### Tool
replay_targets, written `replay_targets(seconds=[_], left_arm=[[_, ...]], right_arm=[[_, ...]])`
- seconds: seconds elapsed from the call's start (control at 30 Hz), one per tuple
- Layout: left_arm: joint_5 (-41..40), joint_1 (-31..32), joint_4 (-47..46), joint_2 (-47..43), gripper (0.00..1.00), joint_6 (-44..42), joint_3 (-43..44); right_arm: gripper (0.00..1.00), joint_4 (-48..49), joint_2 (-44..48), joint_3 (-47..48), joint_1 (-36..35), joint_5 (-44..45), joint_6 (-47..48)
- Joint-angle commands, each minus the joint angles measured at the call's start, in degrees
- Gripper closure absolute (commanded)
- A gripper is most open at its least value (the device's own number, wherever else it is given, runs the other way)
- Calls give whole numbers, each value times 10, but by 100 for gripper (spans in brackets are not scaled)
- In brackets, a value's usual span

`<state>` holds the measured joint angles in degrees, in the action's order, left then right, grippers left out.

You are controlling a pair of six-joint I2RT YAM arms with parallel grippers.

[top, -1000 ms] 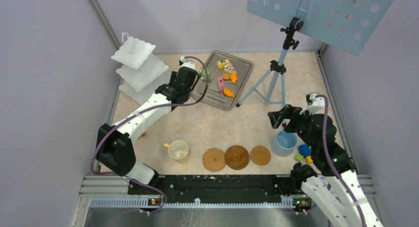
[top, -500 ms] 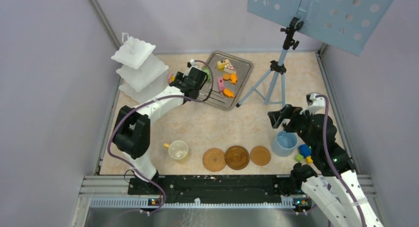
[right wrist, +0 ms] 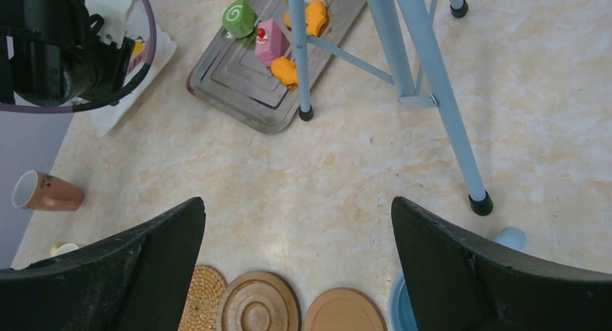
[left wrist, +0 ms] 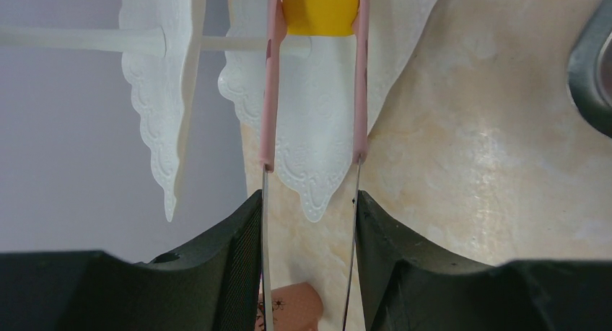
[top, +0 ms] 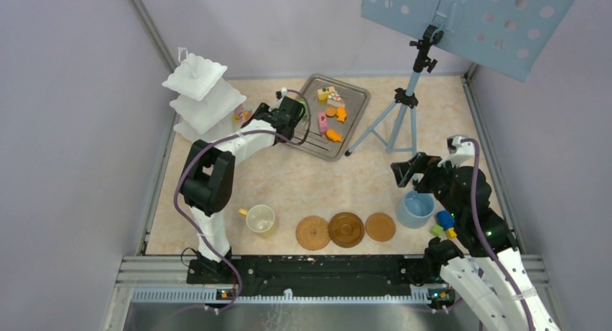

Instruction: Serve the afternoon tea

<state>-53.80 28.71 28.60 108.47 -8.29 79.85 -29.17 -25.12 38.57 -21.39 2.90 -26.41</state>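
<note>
Top view first: the left gripper (top: 258, 117) is stretched out to the white three-tier stand (top: 204, 93), clamped on the pink tongs (top: 242, 115). The tong tips sit right at the stand's lower tiers. Just beside the stand is the metal tray (top: 310, 140), with the pink slice (top: 322, 122) and orange biscuits (top: 333, 135) on it. Well apart from the stand, towards the arm bases, three brown round coasters (top: 346, 229) lie in a row. A pale cup (top: 260, 218) sits at one end of the row and a blue cup (top: 416, 208) at the other, neither on a coaster. The right gripper (top: 404, 169) hangs far from the stand, near the blue cup.

Left wrist: this gripper is squeezed narrow onto the tongs, and the tongs pinch the yellow wedge (left wrist: 320, 10). The wedge sits over what looks like the stand's bottom tier. I can't tell if it's touching the tier.

Right wrist: the jaws are spread wide with nothing between them, only bare worktop (right wrist: 346, 172) below. The green swirl roll (right wrist: 239, 17) shows on the tray here too. A brown cup (right wrist: 45, 190) lies on its side not far from the stand.

Progress: early days, I'd say. The tiers I can see look bare, so the wedge seems to be the first pastry going on. The roll, slice and biscuits are left to move, and all the cups need pairing with coasters.
</note>
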Motion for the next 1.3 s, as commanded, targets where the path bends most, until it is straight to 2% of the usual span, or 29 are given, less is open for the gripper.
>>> replay_targets(seconds=[0.0, 0.23, 0.7, 1.03, 1.27], left_arm=[[-49, -12, -37, 14, 65, -36, 21], [-54, -19, -44, 30, 60, -41, 17], [-13, -16, -16, 26, 38, -13, 19], [31, 11, 26, -9, 39, 26, 29], [28, 44, 32, -40, 41, 39, 27]], right_arm=[[1, 20, 7, -2, -6, -5, 1], [1, 22, 7, -2, -6, -6, 2], [1, 19, 7, 0, -6, -4, 2], [1, 18, 6, 2, -6, -4, 2], [2, 15, 0, 5, -6, -3, 2]])
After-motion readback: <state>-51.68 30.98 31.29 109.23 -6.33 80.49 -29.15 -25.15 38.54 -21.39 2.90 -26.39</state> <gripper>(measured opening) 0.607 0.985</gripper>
